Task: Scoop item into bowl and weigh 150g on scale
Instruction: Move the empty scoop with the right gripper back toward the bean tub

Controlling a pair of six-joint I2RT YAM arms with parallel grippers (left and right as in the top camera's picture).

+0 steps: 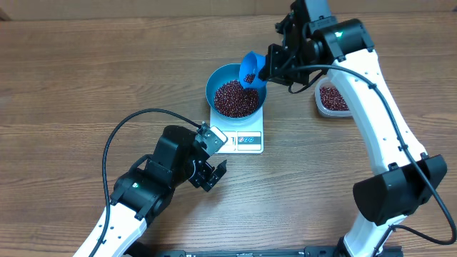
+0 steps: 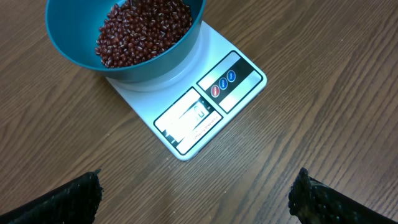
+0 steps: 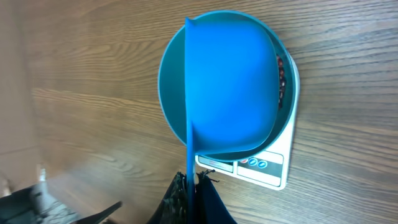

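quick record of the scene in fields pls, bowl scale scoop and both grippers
bowl: on the scale, holds a heap of beans
scoop: tipped over the bowl, handle in shut right gripper
left gripper: open, empty, above the table near the scale's button edge
tub: apart from the scale, beans inside
display: unreadable

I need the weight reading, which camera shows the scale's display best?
Left wrist view: the scale's display is close and unobstructed, though its digits look washed out. Overhead shows it tiny, below the bowl. In the right wrist view the scoop hides most of the scale; only its button edge shows.
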